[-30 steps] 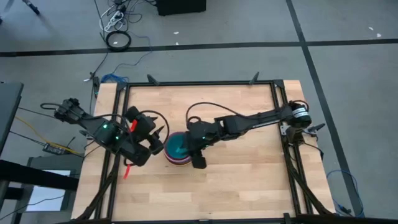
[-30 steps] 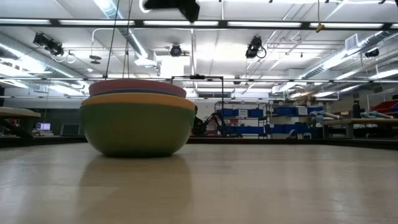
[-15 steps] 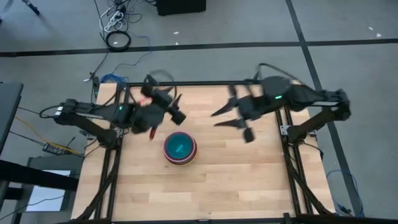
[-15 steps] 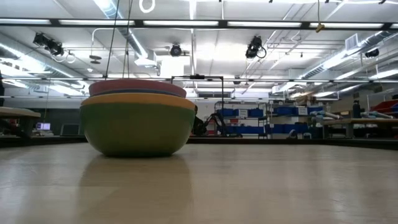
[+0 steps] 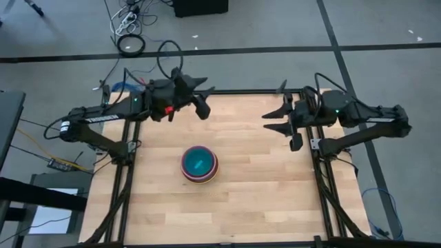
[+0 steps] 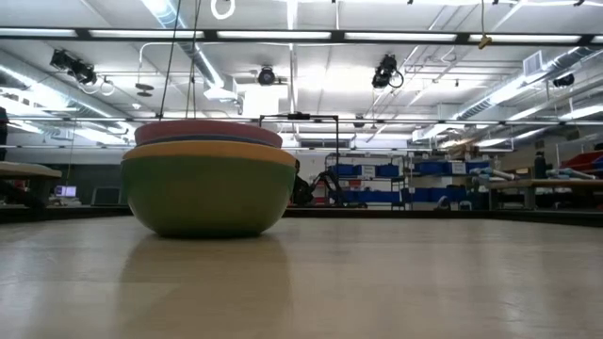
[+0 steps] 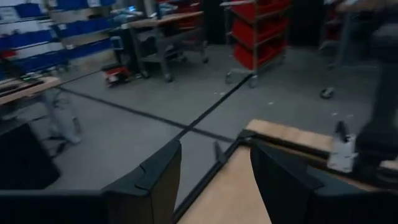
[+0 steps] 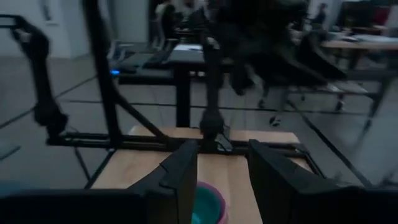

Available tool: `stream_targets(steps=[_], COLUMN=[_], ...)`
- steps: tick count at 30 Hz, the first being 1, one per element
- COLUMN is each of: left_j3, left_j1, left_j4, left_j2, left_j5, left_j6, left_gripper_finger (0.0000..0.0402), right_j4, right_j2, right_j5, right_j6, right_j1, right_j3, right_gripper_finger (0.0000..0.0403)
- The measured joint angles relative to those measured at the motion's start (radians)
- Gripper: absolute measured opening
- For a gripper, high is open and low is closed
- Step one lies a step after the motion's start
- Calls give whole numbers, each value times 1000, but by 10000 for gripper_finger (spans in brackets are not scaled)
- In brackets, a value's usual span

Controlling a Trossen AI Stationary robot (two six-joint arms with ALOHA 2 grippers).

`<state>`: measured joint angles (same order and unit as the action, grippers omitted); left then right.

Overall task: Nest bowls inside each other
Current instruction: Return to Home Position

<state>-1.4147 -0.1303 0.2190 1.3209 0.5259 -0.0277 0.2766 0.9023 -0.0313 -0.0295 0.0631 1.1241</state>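
The bowls (image 5: 200, 164) stand nested in one stack on the wooden table's middle, resting on the outermost bowl's base. From above the teal one shows innermost, ringed by red and pink rims. The low view shows the stack (image 6: 207, 179) with dark green outermost, then orange, blue and pink rims. My left gripper (image 5: 206, 101) hangs open and level near the table's far-left edge, clear of the stack. My right gripper (image 5: 271, 122) hangs open at the far right, pointing toward the stack (image 8: 208, 202). Nothing lies between the fingers of either gripper (image 7: 214, 180) (image 8: 224, 177).
A black frame (image 5: 227, 91) runs around the table, with clamps on its far rail. Cables (image 5: 131, 43) lie on the floor beyond the far edge. Bare wood (image 5: 255, 200) surrounds the stack.
Both grippers have drawn away from the bowl stack and risen. The left one swung toward the table's far edge and turned level. The right one pulled back toward the far-right edge. The stack has stayed where it was.
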Motion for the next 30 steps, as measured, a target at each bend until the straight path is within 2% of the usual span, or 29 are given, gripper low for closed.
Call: stream_targets(steps=[3, 6, 13, 18, 23, 30], left_j3=[0, 0, 0, 41, 227, 526], left_j1=[0, -1, -31, -40, -20, 53], left_j4=[-53, -93, -127, -167, -194, -253], left_j2=[-1, -1, -16, -100, -295, -588], left_j5=[-45, -48, -102, -119, -118, -117], left_j6=[-22, -43, -16, -15, 20, 91], left_gripper_finger=[202, 202, 202, 202, 202, 202], right_j4=[-33, -70, -120, -129, -146, -184], right_j2=[-77, -156, -315, -387, -412, -401], right_j5=[-19, -18, -7, -8, -7, 13], right_j6=[36, 62, 67, 110, 142, 138], right_j1=[-15, -28, -37, -50, -53, -53], right_j3=[-102, -191, -334, -407, -465, -480], right_gripper_finger=[130, 130, 129, 129, 129, 128])
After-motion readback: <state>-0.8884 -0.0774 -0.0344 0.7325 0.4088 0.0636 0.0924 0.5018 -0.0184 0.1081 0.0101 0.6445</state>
